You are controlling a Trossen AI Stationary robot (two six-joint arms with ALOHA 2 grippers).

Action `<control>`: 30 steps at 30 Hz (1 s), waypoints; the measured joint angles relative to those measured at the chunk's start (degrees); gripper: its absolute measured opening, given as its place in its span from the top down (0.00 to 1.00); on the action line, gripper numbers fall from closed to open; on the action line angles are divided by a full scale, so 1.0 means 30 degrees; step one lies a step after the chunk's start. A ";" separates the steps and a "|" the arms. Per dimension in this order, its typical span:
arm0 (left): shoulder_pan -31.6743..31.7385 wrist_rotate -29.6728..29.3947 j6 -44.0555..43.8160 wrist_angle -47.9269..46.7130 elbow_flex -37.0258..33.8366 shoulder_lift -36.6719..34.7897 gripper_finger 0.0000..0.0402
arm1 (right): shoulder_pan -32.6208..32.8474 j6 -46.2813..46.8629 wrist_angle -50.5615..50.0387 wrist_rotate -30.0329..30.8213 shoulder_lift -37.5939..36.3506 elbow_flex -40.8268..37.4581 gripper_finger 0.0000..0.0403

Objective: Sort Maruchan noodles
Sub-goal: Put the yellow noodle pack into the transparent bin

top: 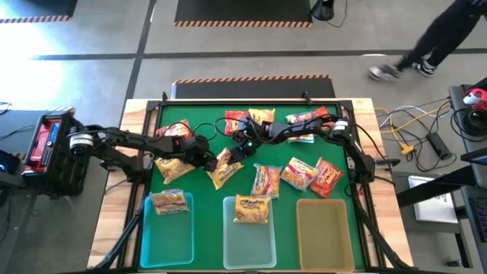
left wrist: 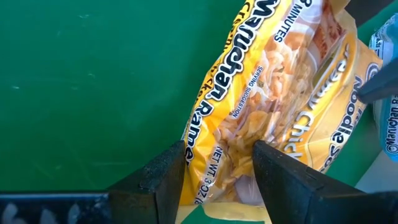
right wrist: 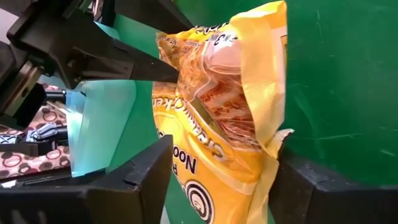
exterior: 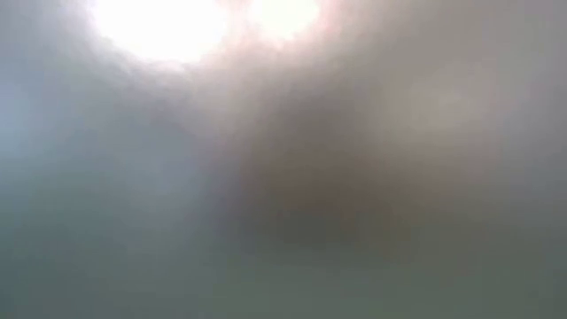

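- Yellow Maruchan packet [right wrist: 217, 118], mid-counter, sits between both arms: left gripper [left wrist: 217, 180] fingers part open around one end, right gripper [right wrist: 217, 186] fingers straddling the other.
- Risk: opposing pulls could tear or drop it.

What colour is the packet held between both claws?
Yellow crinkly plastic noodle packet, with darker lettering; clearest in the left wrist view.

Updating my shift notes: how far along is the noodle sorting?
Done: one packet each in the left bin and middle bin; the right bin holds none. In hand: a yellow packet between the left hand and right hand. Left: several loose packets on the mat.
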 joint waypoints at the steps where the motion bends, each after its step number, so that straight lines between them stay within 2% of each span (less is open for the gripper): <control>1: 0.0000 0.0019 0.0001 0.0005 0.0001 0.0000 0.58 | 0.0000 0.0014 -0.0007 0.0000 0.0000 0.0000 0.52; 8: -0.0042 0.0334 0.0030 0.0065 0.0001 0.0000 0.58 | 0.0000 0.0102 -0.0080 0.0102 0.0007 -0.0007 0.68; 16: -0.0197 0.0668 0.0195 0.0003 -0.0059 -0.0881 0.58 | -0.0168 0.0314 -0.0210 -0.0163 0.0000 -0.0004 0.79; 21: -0.0204 0.1163 0.0884 -0.0811 -0.0055 -0.3230 0.58 | -0.0211 0.0383 -0.0365 -0.0718 -0.0172 -0.0004 0.81; 30: -0.0219 0.0848 0.0918 -0.3305 -0.0028 -0.8396 0.58 | -0.0229 -0.0289 -0.1133 -0.1228 -0.1381 -0.0044 0.81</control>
